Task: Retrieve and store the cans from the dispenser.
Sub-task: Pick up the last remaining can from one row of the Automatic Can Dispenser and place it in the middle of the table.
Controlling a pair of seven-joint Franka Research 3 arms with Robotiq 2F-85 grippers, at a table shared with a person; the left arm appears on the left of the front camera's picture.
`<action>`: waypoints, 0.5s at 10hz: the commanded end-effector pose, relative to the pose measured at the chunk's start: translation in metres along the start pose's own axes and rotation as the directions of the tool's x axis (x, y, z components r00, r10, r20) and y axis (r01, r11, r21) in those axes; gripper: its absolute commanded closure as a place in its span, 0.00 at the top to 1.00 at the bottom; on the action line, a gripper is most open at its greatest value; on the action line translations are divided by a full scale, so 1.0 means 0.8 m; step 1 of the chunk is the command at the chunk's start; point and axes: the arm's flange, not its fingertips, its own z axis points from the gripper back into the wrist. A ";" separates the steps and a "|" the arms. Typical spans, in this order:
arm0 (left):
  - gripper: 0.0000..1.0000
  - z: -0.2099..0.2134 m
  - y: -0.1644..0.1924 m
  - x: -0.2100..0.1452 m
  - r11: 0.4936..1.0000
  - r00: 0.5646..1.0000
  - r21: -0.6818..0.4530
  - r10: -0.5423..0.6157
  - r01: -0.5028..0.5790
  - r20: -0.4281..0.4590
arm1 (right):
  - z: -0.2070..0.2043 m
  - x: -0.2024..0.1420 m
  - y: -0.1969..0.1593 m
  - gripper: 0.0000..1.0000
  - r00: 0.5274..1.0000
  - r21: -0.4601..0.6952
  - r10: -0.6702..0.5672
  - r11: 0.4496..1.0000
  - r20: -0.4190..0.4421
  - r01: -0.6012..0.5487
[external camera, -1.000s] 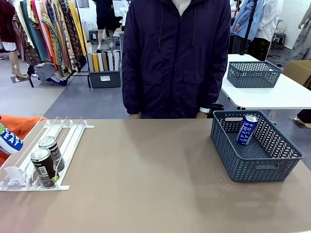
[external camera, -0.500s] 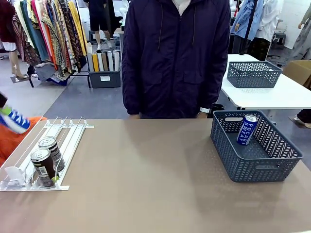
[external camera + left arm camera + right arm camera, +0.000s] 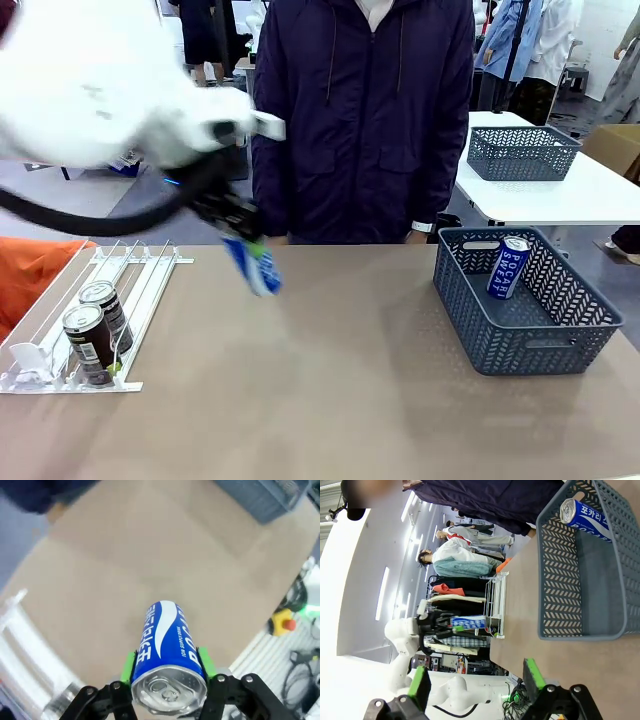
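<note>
My left gripper [image 3: 243,248] is shut on a blue can [image 3: 257,268] with white lettering, held tilted above the table's far middle, the arm blurred. In the left wrist view the green pads [image 3: 130,663] clamp that can [image 3: 167,647] just below its silver top. Two dark brown cans [image 3: 105,305] [image 3: 88,345] stand at the low front of the white dispenser [image 3: 140,275] on the left. Another blue can [image 3: 508,266] leans inside the grey mesh basket [image 3: 500,345] at the right. My right gripper [image 3: 476,680] is open with nothing between its fingers, looking at the basket [image 3: 560,580] and its can [image 3: 585,516].
A person in a dark jacket [image 3: 360,120] stands at the table's far edge, hands down. Orange cloth [image 3: 35,262] lies left of the dispenser. Bare brown tabletop [image 3: 330,380] stretches between dispenser and basket. A second table with another basket [image 3: 520,152] stands behind on the right.
My left arm has swung in from the far left edge to above the table's middle, carrying the blue can rightward. The brown cans, basket and person have not moved.
</note>
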 end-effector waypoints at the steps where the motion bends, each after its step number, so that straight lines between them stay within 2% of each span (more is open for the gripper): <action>1: 0.00 -0.064 -0.024 0.078 0.994 0.992 0.048 -0.097 0.101 -0.079 | 0.001 0.003 0.003 1.00 1.000 0.011 0.024 1.000 0.005 -0.024; 3: 0.00 -0.162 -0.067 0.096 0.980 0.964 0.086 -0.160 0.182 -0.214 | 0.001 0.003 0.003 1.00 1.000 0.011 0.024 1.000 0.005 -0.024; 5: 0.00 -0.195 -0.064 0.095 0.986 0.955 0.037 -0.149 0.163 -0.255 | 0.001 0.003 0.003 1.00 1.000 0.011 0.024 1.000 0.005 -0.024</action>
